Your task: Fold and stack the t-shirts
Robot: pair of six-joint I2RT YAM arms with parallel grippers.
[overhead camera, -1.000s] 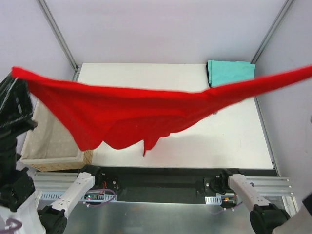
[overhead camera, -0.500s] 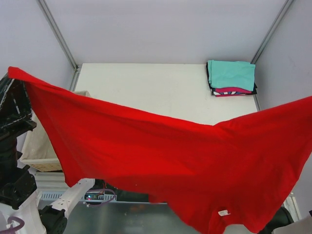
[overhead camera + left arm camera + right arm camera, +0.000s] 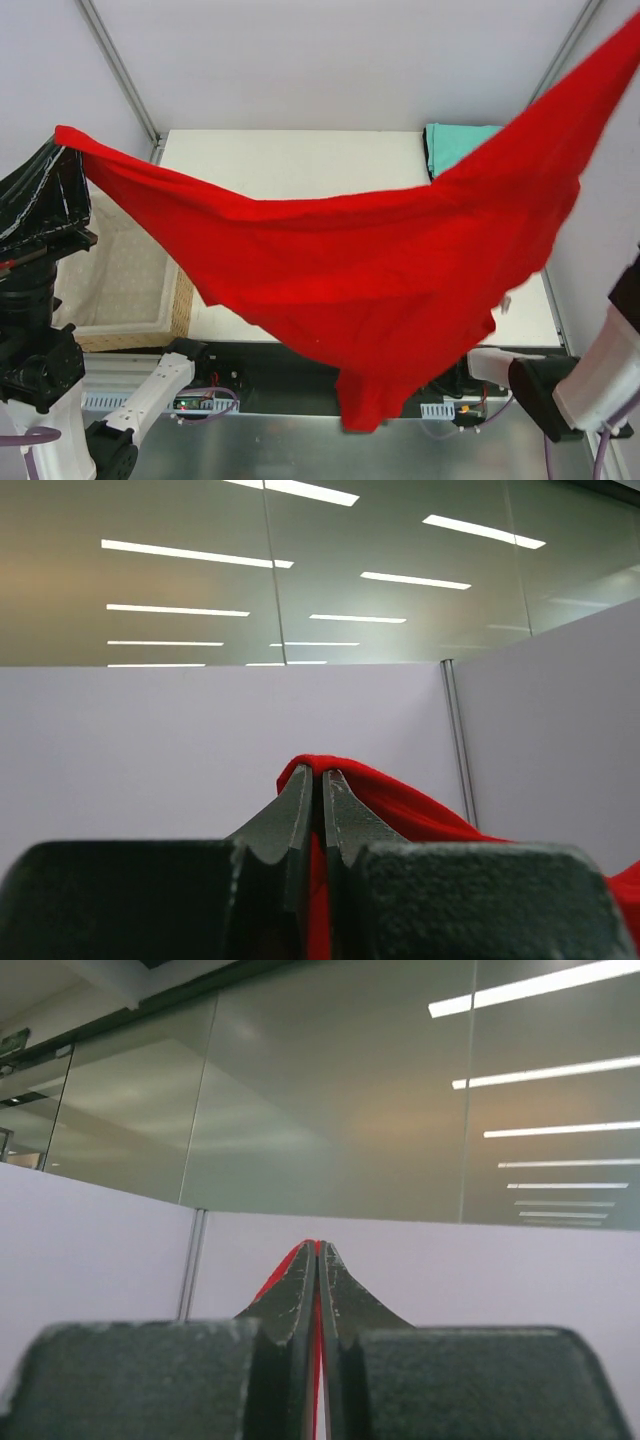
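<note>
the red t-shirt (image 3: 370, 270) hangs stretched in the air over the worktop (image 3: 300, 160), one end clenched in the left jaws above the basket (image 3: 181, 305), the other pinched tight in the right jaws high on the right. a folded teal t-shirt (image 3: 455, 145) lies at the worktop's far right corner.

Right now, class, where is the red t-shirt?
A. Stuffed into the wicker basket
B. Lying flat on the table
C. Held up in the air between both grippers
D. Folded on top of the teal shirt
C: the red t-shirt hangs stretched above the table, one end pinched in the left gripper and the other in the right gripper.
</note>
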